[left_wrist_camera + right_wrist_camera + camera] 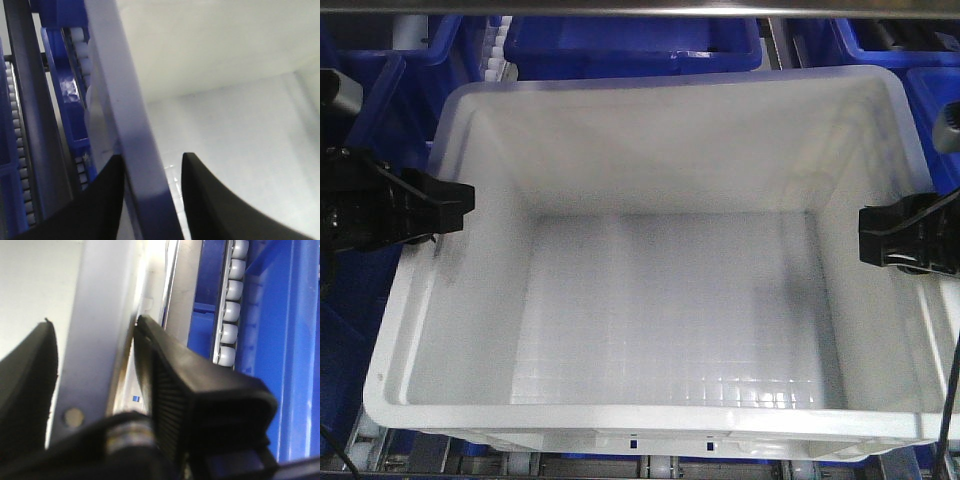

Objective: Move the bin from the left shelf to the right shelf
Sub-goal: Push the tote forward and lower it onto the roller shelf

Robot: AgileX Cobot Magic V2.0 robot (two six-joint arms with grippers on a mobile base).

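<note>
You see the white bin [650, 290] filling the front view among blue bins [630, 45], its near wall in view, with the left gripper [150, 200] and right gripper [95, 370] each clamped astride a side rim.

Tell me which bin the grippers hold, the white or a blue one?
The white bin: both grippers' fingers straddle its side rims; the blue bins sit behind, untouched.

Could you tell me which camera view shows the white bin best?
The front-facing view: the bin shows whole, open and empty, both grippers at its side rims. The wrist views show only the rim between the jaws and parts of the inside.
</note>
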